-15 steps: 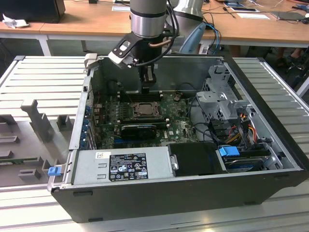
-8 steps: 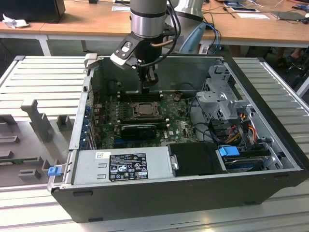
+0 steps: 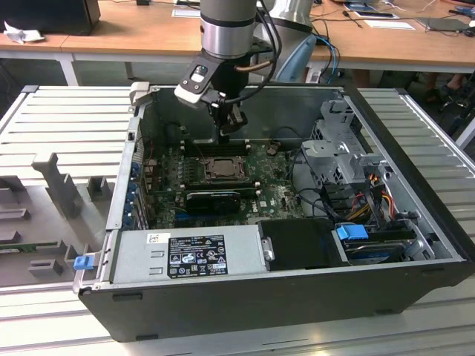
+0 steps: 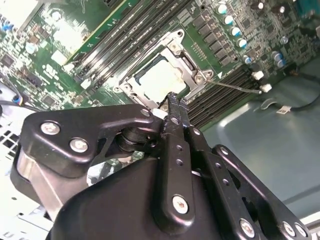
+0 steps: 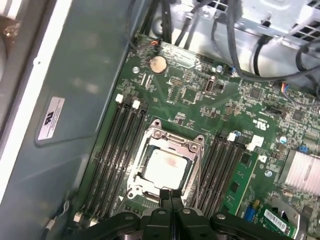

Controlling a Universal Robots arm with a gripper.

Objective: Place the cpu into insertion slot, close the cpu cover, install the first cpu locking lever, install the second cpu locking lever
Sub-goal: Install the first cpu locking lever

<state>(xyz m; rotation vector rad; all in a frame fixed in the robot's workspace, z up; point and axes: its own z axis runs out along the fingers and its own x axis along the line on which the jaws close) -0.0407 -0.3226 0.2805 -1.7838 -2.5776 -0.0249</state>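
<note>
Jaws clenched together on nothing, tips by the cpu cover edge, beside the seated cpu.

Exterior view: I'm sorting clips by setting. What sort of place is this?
Probably a robotics lab: an open desktop computer case on a slatted metal table, a robot arm over it, wooden desks behind.

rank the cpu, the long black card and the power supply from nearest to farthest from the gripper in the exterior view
1. cpu, just below the gripper.
2. long black card, one step beyond the cpu, toward the camera.
3. power supply, the silver box closest to the camera.
</note>
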